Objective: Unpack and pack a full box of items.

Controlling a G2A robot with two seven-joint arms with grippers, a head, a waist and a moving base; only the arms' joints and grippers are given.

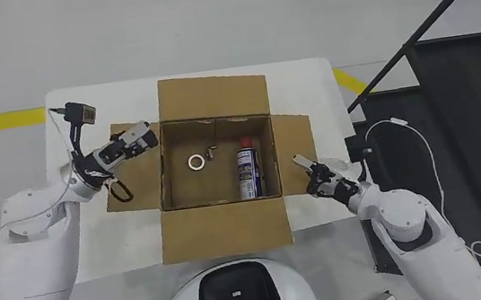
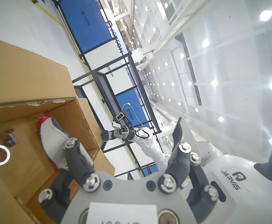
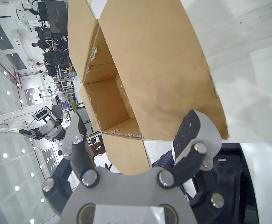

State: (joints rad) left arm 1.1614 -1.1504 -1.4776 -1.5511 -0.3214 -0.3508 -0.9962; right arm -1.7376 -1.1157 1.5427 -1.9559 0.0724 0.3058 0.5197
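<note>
box (image 1: pixel 181 177) sits open in the middle of the table (image 1: pixel 99 104), all four flaps splayed flat. down on its floor lies a spray can (image 1: pixel 247 172), stretched along the wall on the table's right-edge side, red cap pointing at the far edge. a tape ring (image 1: pixel 197 162) lies flat on the floor, a little toward the left-edge side, and a small metal clip (image 1: pixel 212 151) sits just beside it, closer to the far wall.

left gripper (image 1: pixel 150 136) hangs above the box's left flap, right at the rim by the far left corner, jaws spread wide and holding nothing. from its wrist, left gripper (image 2: pixel 116 121) looks out sideways past the box (image 2: pixel 80 118): the ring (image 2: pixel 3 156) and clip (image 2: pixel 9 137) lie below and off to one side of the jaws, not between them, and the can's red cap (image 2: pixel 43 120) peeks out behind one finger.

right gripper (image 1: pixel 306 167) hovers over the outer edge of the right flap, near the table's right edge, jaws wide too and empty. on its wrist view, right gripper (image 3: pixel 133 114) faces the box (image 3: pixel 148 63) from outside; the can is on the other side of that wall, well apart from the jaws.
</note>
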